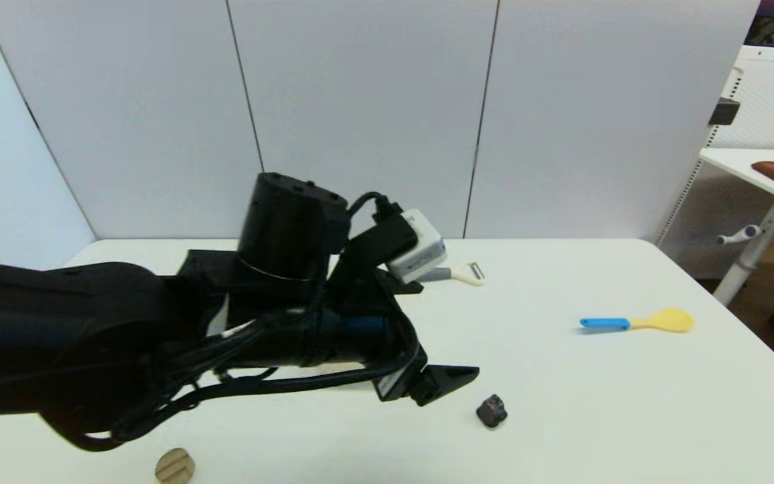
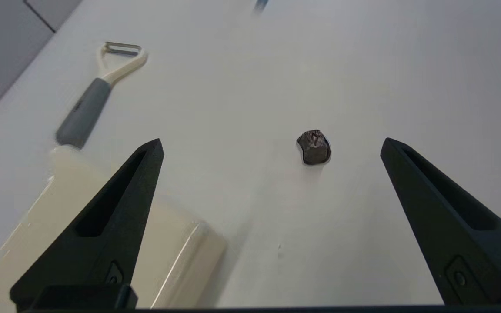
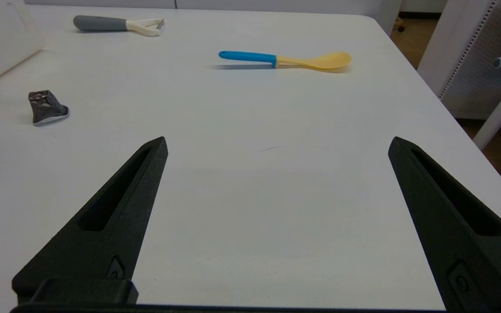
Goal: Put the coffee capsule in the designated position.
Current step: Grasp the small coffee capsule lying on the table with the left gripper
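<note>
Reaching in from nine o'clock, the left arm fills the near-left of the table [image 1: 629,403], its left gripper [image 2: 271,145] hanging with both fingers spread wide and nothing between them. By the near edge, at about seven o'clock from the arm's wrist, lies a round tan grooved disc [image 1: 175,466], close to the rim of the tabletop. A cream-coloured slab [image 2: 102,243] sits under the left finger [image 2: 115,208] in the wrist view, its rounded corner toward the open white surface.

Just beyond the fingertip seen from the head camera, at about four o'clock from it and a little apart, rests the coffee capsule [image 1: 492,411]: small, dark, lumpy, standing alone on bare table and touched by nothing. In the left wrist view the capsule [image 2: 314,147] lies out ahead between the two finger lines, nearer the right one, with clear white table all around it.

Toward twelve o'clock from the capsule, near the back edge, a peeler [image 1: 457,273] with a grey handle and cream head lies flat. At about two o'clock, well apart, lies a spoon [image 1: 637,322] with a blue handle and yellow bowl, with only a narrow strip of bare table between it and the right-hand edge.

Low over the near-right of the table, the right gripper [image 3: 276,143] is splayed and empty.
</note>
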You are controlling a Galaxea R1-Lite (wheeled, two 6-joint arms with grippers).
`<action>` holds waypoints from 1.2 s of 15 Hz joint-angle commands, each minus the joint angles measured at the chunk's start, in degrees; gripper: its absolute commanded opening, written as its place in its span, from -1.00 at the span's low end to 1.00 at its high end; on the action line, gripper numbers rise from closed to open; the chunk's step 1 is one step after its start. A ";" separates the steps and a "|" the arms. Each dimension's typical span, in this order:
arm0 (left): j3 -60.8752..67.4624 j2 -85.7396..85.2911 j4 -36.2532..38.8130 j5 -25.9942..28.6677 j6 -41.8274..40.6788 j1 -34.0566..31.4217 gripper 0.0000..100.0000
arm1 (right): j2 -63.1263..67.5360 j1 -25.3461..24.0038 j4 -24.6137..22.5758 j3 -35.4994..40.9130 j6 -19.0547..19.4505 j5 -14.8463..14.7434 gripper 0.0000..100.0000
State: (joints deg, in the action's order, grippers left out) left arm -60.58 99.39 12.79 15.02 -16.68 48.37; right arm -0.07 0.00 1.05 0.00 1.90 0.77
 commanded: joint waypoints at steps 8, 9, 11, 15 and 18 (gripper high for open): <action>-6.57 14.25 -0.57 0.01 0.24 2.78 1.00 | 0.07 0.00 0.01 0.00 0.03 0.02 1.00; -6.49 14.52 -0.57 0.01 0.15 2.78 1.00 | 0.07 0.00 0.01 0.00 0.03 0.02 1.00; -6.49 15.31 -0.57 0.10 0.24 2.87 1.00 | 0.07 0.00 0.01 0.00 0.03 0.02 1.00; -6.57 16.36 -0.48 0.10 0.24 3.75 1.00 | 0.07 0.00 0.01 0.00 0.03 0.02 1.00; -6.57 16.89 -0.31 0.10 0.33 5.07 1.00 | 0.07 0.00 0.01 0.00 0.03 0.02 1.00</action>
State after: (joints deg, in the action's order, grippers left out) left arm -67.13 116.10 12.35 15.04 -16.29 53.05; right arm -0.07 0.00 1.05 0.00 1.90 0.74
